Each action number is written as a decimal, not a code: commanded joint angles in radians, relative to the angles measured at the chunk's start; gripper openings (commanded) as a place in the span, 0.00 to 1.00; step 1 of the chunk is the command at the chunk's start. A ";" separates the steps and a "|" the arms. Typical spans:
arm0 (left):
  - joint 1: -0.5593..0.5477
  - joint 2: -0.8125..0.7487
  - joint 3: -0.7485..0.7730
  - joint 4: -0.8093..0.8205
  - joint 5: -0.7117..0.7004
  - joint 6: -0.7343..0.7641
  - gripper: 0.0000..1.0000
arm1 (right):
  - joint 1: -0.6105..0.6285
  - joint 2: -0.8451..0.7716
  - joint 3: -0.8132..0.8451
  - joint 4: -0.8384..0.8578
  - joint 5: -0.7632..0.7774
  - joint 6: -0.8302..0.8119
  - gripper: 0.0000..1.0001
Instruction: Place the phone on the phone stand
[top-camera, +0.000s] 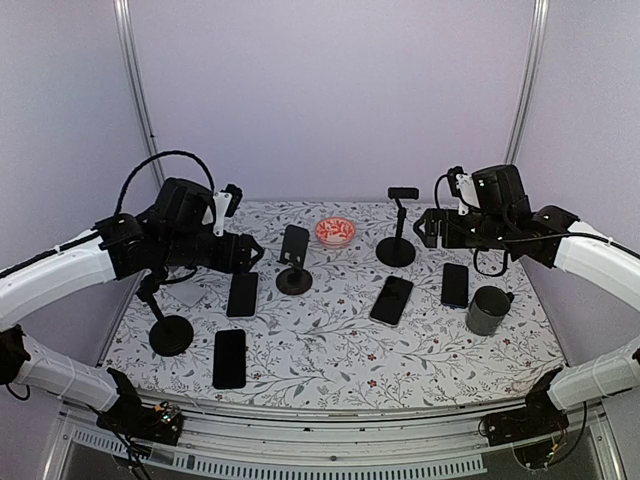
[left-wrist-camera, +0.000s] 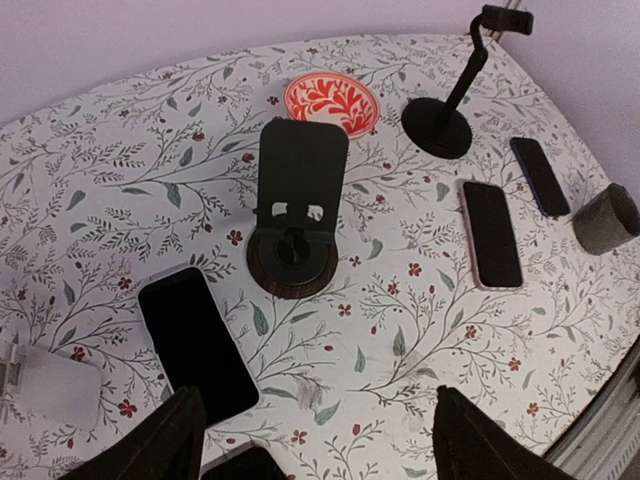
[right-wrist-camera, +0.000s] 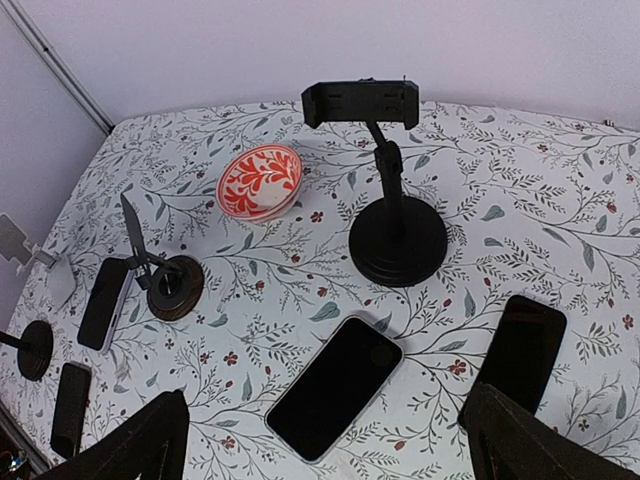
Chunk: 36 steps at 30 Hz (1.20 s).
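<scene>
Several black phones lie flat on the floral table (top-camera: 320, 350): one (top-camera: 242, 294) beside a plate-type stand (top-camera: 295, 258) with a round wooden base, one (top-camera: 229, 358) near the front, one (top-camera: 391, 300) at centre, one (top-camera: 455, 285) to the right. A tall clamp stand (top-camera: 398, 235) stands at the back. My left gripper (left-wrist-camera: 320, 425) is open and empty, held above the table before the plate stand (left-wrist-camera: 300, 180) and a phone (left-wrist-camera: 195, 340). My right gripper (right-wrist-camera: 330, 430) is open and empty above the centre phone (right-wrist-camera: 335, 385), near the clamp stand (right-wrist-camera: 395, 220).
A red patterned bowl (top-camera: 335, 231) sits at the back centre. A grey cup (top-camera: 487, 310) stands at the right. A third stand with a round black base (top-camera: 168, 325) and a white object (top-camera: 185, 290) are at the left.
</scene>
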 joint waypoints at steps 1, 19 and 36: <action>-0.017 -0.004 -0.026 0.010 0.012 -0.044 0.79 | 0.010 0.014 -0.005 0.031 0.102 0.024 0.99; -0.024 0.096 0.005 -0.172 0.089 -0.127 0.99 | 0.079 0.080 0.013 0.068 -0.163 -0.104 0.99; -0.030 0.289 0.145 -0.325 -0.004 -0.205 0.99 | 0.141 0.087 -0.081 0.113 -0.262 -0.038 0.94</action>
